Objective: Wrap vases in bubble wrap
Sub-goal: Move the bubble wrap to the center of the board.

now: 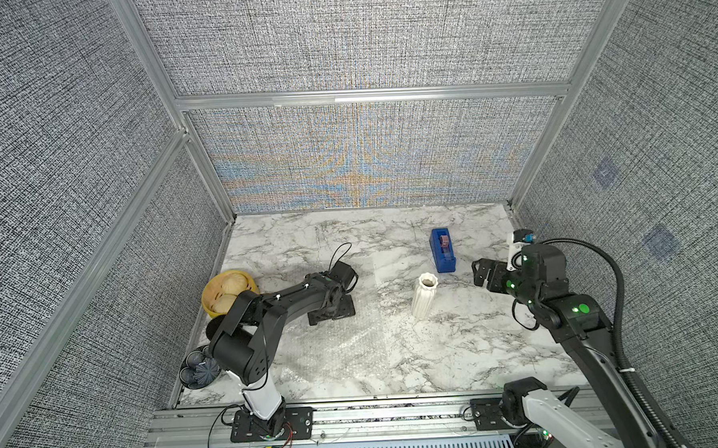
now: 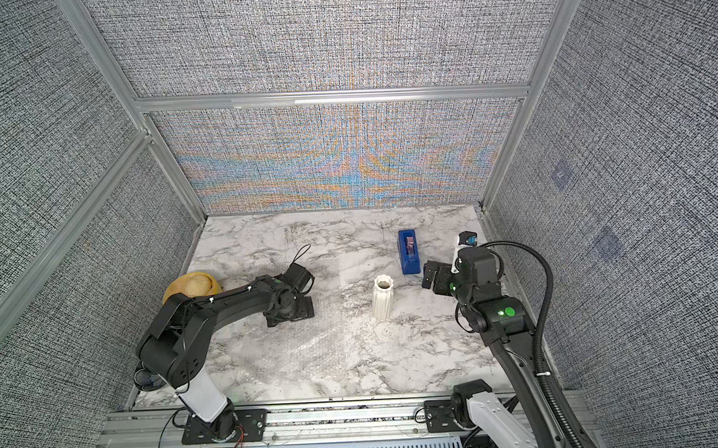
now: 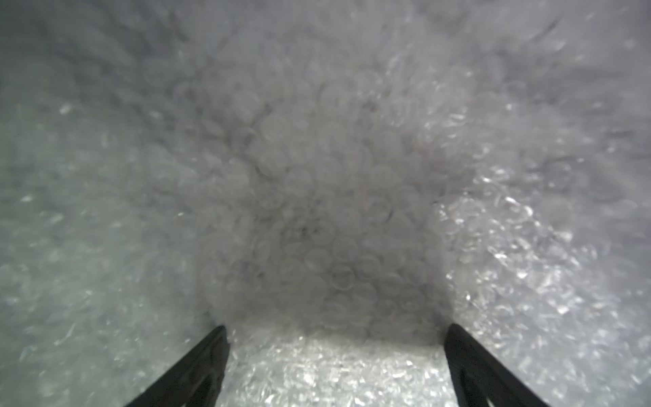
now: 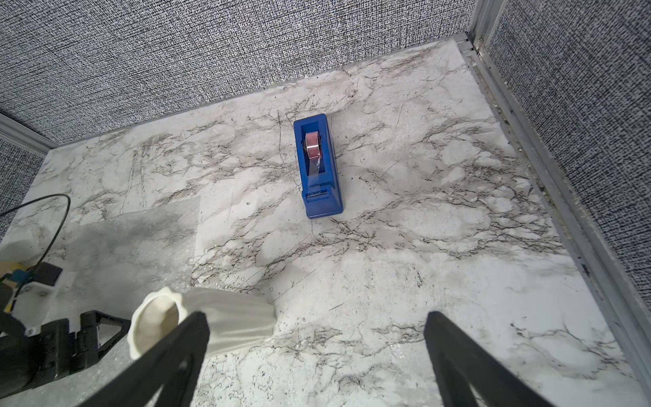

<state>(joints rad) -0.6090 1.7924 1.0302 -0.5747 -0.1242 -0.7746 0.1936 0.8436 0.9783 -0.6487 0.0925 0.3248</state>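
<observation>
White fluted vase [image 1: 423, 295] upright on marble bench [image 1: 458, 354], just beside edge of bubble wrap [image 1: 341, 342], between both arms. Bubble wrap spread on bench, left of vase. Left tool [image 3: 334, 331] low over wrap, jaws spread wide, gripping nothing; contact with sheet unclear. Right tool [image 4: 317, 317] above bench near vase, jaws fully apart, empty. Blue tape dispenser [image 1: 442, 249] behind vase, apart from it.

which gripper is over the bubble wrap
The left gripper: its open jaws point down at the bubble wrap, which fills its wrist view. The right gripper, also open, hangs off the sheet near the blue tape dispenser.
</observation>
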